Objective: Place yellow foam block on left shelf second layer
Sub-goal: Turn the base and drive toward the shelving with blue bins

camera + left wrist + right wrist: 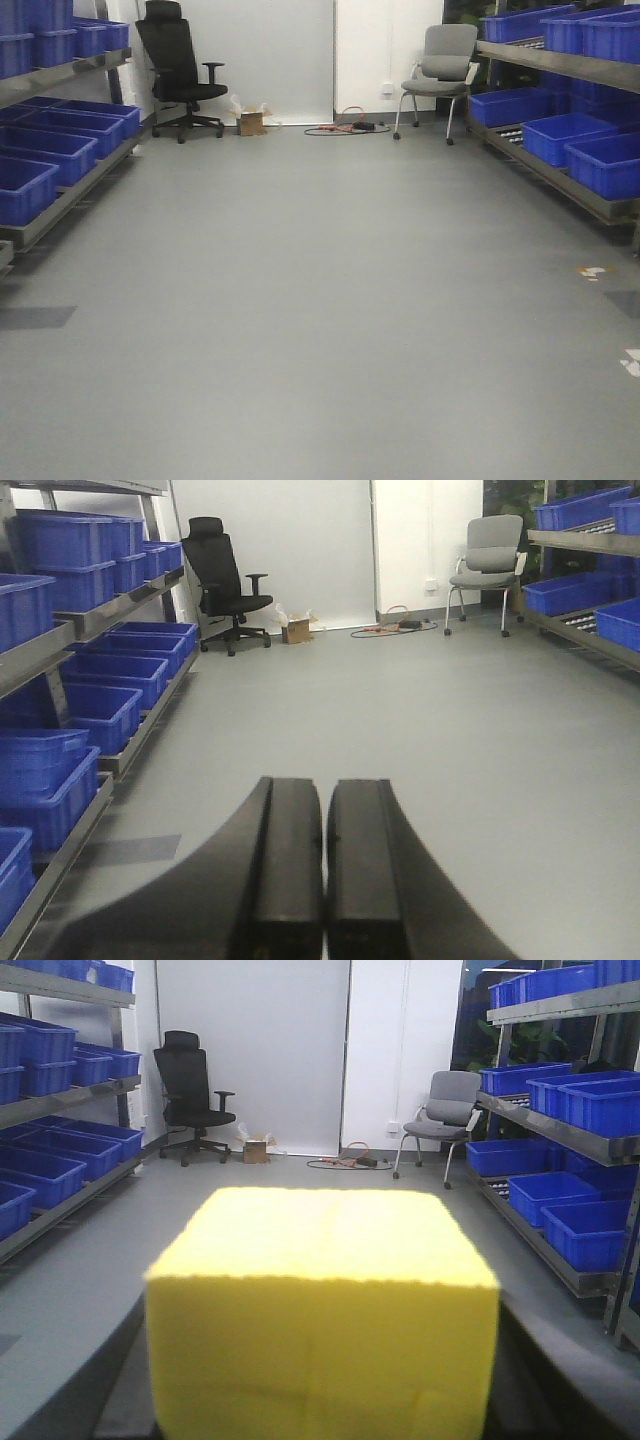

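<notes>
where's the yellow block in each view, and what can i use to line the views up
Front: not in it.
Left wrist: not in it.
Right wrist: the block fills the lower centre, close to the camera.
Shared landmark: the black chair, far left by the white back wall in all three.

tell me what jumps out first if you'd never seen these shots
The yellow foam block fills the lower half of the right wrist view, bright against everything else. Rows of blue bins line the metal shelves down both sides of a grey floor. At the far wall stand a black office chair and a grey chair.
</notes>
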Available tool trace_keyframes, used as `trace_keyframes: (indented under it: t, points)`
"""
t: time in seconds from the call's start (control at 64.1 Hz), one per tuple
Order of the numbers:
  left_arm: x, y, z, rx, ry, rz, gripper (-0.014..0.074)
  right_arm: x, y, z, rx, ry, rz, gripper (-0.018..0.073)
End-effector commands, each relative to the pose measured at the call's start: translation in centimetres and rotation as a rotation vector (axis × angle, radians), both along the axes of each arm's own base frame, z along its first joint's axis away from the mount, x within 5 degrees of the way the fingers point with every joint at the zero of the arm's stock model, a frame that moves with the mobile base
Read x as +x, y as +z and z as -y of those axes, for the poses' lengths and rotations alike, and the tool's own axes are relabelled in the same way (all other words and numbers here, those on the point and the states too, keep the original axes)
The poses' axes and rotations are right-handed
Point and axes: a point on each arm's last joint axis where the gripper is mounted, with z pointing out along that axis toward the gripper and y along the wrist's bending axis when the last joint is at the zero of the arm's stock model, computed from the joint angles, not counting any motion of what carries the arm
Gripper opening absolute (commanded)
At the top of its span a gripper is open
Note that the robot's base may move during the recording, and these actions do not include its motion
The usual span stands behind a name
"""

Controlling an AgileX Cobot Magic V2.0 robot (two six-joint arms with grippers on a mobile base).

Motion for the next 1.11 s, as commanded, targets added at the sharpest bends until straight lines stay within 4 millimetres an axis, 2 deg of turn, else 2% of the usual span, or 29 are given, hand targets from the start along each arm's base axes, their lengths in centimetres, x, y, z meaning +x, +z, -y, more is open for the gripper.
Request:
trace_keyframes:
  t: [0.0, 1.092]
  points:
    - [-0.06, -0.05, 0.03, -0.011, -0.006, 0.073, 0.0124, -0.25, 1.63, 0.04, -0.007, -0.009, 0.104, 0.0452]
    - [-0.06, -0.05, 0.03, -0.011, -0.006, 0.073, 0.0124, -0.25, 1.63, 0.04, -0.007, -0.009, 0.104, 0.0452]
